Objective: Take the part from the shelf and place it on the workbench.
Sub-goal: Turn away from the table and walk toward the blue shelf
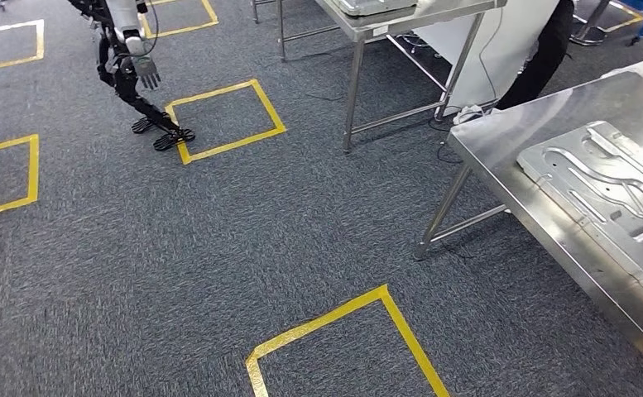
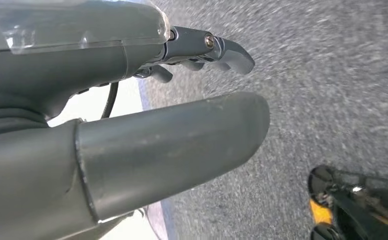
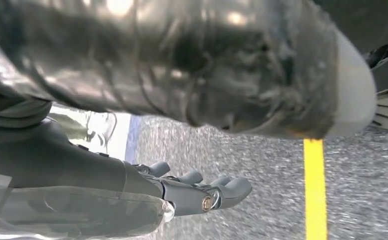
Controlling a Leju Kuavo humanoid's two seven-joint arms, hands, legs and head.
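Observation:
A flat silver stamped metal part (image 1: 607,186) with raised ribs lies on the steel workbench (image 1: 500,165) at the right of the head view. Its right end runs past the picture's edge. In the left wrist view my left hand (image 2: 182,100) hangs over grey carpet, thick thumb (image 2: 172,150) and dark fingers (image 2: 226,50) apart, nothing between them. My right hand (image 3: 182,150) also hangs above the carpet. Its thumb (image 3: 182,60) looms close and shiny, its fingers (image 3: 221,192) are stretched out, and it holds nothing.
Another humanoid robot (image 1: 131,66) stands at the far left by a yellow tape square (image 1: 227,120). A second tape square (image 1: 343,331) lies near my feet. A second steel table (image 1: 400,25) and a person in dark trousers (image 1: 541,58) are behind the workbench.

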